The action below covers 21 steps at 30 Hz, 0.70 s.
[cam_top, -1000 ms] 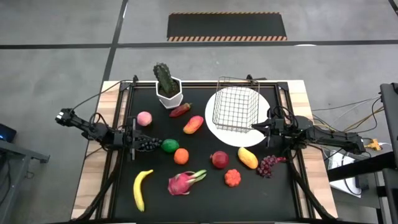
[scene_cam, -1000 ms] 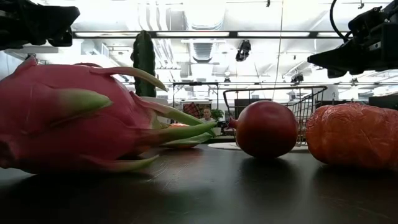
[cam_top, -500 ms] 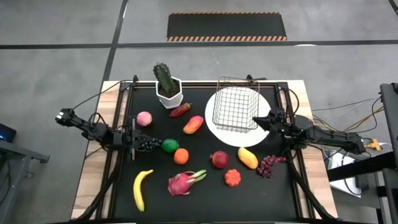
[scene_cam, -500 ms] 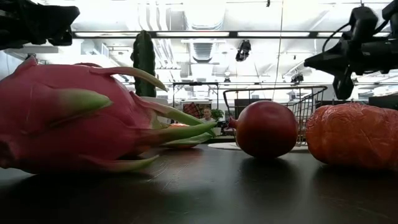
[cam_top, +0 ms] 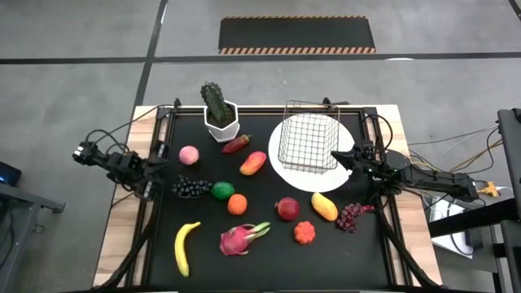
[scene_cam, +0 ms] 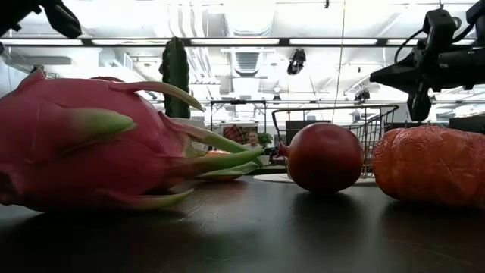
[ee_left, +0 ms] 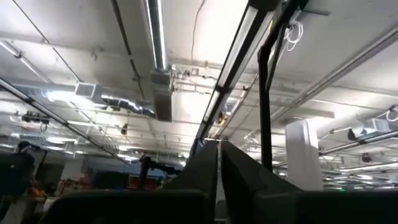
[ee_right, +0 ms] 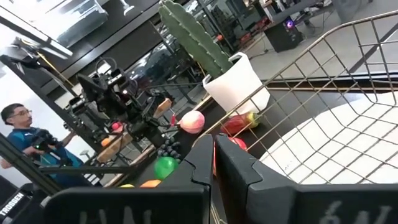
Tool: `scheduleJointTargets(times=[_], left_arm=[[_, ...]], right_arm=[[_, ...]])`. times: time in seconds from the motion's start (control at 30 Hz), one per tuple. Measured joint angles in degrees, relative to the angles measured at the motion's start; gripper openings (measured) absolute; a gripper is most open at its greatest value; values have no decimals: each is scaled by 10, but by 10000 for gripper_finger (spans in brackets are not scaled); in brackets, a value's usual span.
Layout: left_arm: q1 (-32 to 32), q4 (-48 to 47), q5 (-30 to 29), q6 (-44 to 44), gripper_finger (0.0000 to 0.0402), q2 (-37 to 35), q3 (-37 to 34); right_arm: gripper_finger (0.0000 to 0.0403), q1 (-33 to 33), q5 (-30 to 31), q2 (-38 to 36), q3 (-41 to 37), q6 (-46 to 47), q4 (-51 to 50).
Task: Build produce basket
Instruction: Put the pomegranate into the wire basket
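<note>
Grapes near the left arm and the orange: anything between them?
Yes: the green lime sits between the dark grapes and the orange, seen in the high view.

2 slim black jointed arms, matte, of blocky segments; thin black cables loop along the left arm (cam_top: 114,163); the right arm (cam_top: 423,179) trails cables off toward white and yellow wires; each ends in 2 flat dark fingers (ee_right: 233,168).

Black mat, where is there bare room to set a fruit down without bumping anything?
Bare mat shows along the near edge, right of the orange gourd and below the grapes. Another free patch lies between the peach and banana. The middle row, lime to mango, is crowded.
</note>
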Motion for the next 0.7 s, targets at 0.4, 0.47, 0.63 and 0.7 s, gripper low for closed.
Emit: scheduleJointTargets(times=[0.4, 0.47, 0.63, 0.7], left_arm=[[0, 101, -14, 179, 3, 1, 3], [0, 117, -13, 181, 3, 1, 2], [0, 124, -12, 181, 3, 4, 2], [0, 124, -11, 184, 3, 7, 2]], right_arm=[[9, 19, -66, 47, 0, -92, 251], [9, 26, -83, 60, 0, -119, 307], [9, 41, -85, 95, 20, -168, 346], [9, 45, -85, 112, 39, -171, 347]])
